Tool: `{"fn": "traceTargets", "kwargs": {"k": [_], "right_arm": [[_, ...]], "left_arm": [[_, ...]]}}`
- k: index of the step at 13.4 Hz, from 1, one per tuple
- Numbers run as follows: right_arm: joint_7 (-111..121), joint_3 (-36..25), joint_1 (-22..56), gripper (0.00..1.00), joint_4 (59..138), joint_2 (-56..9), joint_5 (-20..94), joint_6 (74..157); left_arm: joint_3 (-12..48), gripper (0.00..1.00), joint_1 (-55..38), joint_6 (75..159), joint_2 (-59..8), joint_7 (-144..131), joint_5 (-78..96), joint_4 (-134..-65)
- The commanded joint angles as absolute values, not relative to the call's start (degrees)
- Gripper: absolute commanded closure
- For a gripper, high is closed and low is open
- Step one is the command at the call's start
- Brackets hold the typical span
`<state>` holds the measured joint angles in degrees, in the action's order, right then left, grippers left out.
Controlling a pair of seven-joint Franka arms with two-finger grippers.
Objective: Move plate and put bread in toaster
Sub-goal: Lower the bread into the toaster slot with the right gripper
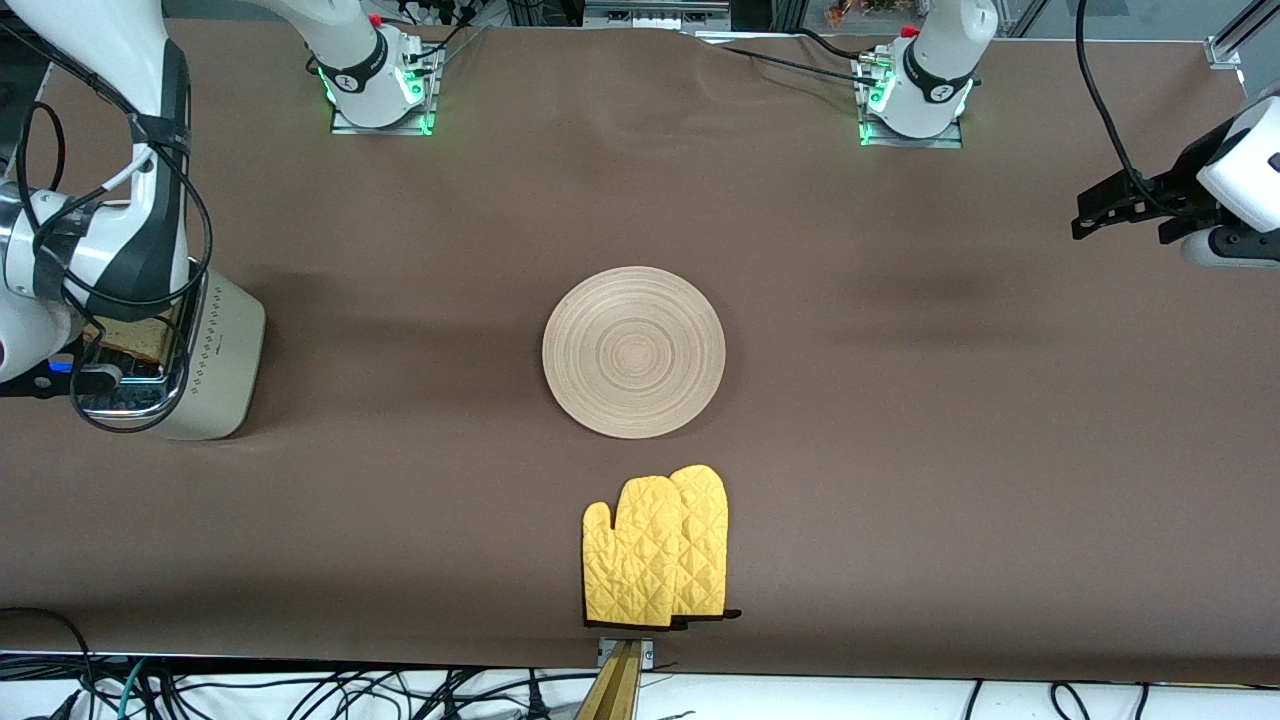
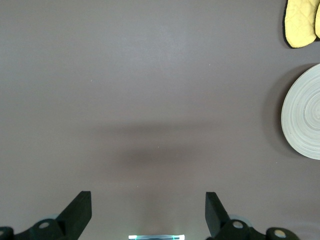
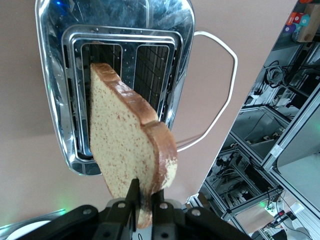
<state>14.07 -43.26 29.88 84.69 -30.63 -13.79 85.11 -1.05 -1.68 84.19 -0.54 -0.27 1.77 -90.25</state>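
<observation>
The cream toaster (image 1: 222, 360) stands at the right arm's end of the table. Its chrome top (image 3: 55, 100) and two slots show in the right wrist view. My right gripper (image 3: 144, 202) is shut on one edge of the bread (image 3: 125, 145) and holds the slice upright over the slots. A strip of the bread (image 1: 130, 338) shows under the right arm in the front view. The round beige plate (image 1: 634, 352) lies bare at mid-table and also shows in the left wrist view (image 2: 305, 115). My left gripper (image 2: 148, 210) is open and empty, waiting over the left arm's end of the table (image 1: 1105, 212).
A pair of yellow oven mitts (image 1: 657, 550) lies nearer to the front camera than the plate, close to the table's edge. The toaster's white cord (image 3: 222, 85) loops on the brown cloth beside the toaster.
</observation>
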Motion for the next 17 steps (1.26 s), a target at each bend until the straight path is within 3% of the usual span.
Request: {"fn": "traceTargets", "kwargs": {"k": [1, 4, 5, 6, 7, 13, 17], "right_arm": [[14.50, -43.24, 29.62, 1.00, 84.99, -31.20, -13.01, 86.13], [14.50, -43.15, 28.92, 1.00, 84.99, -33.92, -10.30, 89.11], [14.50, -43.07, 28.66, 0.74, 84.99, -34.36, -9.67, 89.30], [14.50, -43.07, 28.48, 0.21, 84.99, -34.54, -9.06, 89.73], [14.59, -43.15, 28.30, 0.01, 84.82, -34.54, -8.53, 89.91], [16.17, -43.24, 28.12, 0.00, 77.28, -33.75, -6.16, 89.12], [15.91, -43.42, 28.30, 0.00, 73.22, -32.87, 5.34, 89.12]], "left_arm": [[-0.79, 0.00, -1.85, 83.76, -0.09, -0.26, 0.79, -90.62], [-0.79, 0.00, -1.85, 83.76, -0.18, -0.26, 0.79, -90.44], [-0.79, 0.00, -1.85, 83.76, -0.26, -0.35, 0.79, -90.44], [-0.79, 0.00, -1.85, 83.76, -0.18, -0.35, 0.79, -90.44], [-0.79, 0.00, -1.85, 83.76, -0.26, -0.35, 0.79, -90.44], [-0.70, 0.00, -1.93, 83.23, -0.26, 0.35, 0.79, -90.53], [-0.70, 0.00, -1.93, 83.23, -0.26, 0.26, 0.79, -90.44]]}}
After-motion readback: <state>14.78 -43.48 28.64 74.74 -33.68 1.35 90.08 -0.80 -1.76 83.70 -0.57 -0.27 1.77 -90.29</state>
